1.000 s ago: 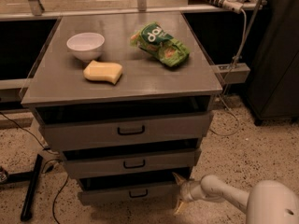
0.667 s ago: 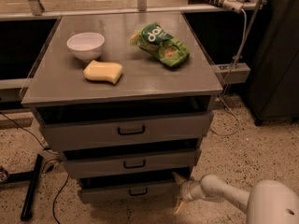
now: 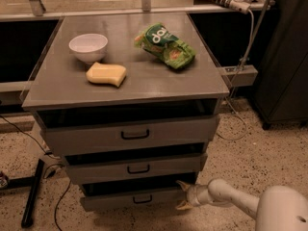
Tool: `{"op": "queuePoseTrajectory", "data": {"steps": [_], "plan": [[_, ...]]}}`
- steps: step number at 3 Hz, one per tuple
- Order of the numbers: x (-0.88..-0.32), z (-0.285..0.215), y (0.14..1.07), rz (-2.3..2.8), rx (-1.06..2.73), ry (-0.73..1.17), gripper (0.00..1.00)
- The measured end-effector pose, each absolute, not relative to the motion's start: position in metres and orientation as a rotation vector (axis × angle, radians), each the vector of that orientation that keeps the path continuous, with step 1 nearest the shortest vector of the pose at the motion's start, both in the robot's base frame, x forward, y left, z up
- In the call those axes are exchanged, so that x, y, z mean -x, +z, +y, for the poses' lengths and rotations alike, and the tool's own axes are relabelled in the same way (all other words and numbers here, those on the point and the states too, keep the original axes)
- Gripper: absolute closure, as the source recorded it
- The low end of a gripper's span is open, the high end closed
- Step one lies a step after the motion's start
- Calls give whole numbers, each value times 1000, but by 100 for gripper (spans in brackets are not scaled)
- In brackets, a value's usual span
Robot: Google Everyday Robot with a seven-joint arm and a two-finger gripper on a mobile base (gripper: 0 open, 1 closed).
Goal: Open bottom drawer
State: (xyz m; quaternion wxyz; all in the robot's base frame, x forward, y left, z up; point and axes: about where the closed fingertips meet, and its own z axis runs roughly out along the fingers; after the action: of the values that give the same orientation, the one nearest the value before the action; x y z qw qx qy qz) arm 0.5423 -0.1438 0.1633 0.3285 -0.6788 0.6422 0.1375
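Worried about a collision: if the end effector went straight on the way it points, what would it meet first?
Probably the right end of the bottom drawer; the end effector, low beside it, points left. Depth unclear.

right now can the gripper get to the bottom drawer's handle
Probably yes: the gripper sits at the bottom drawer's right end, level with its black handle, with nothing between them.

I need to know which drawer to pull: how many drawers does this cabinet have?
3, stacked: the top drawer, tallest; the middle drawer below it; the bottom drawer, lowest. The hand sits at the bottom drawer's right end, fingers apart. None looks hidden.
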Motion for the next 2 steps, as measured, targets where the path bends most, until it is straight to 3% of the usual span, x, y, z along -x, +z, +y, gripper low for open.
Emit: {"op": "queuePoseTrajectory", "data": {"steps": [2], "plan": [[-542, -146, 180, 1681, 1777, 360, 88]]}}
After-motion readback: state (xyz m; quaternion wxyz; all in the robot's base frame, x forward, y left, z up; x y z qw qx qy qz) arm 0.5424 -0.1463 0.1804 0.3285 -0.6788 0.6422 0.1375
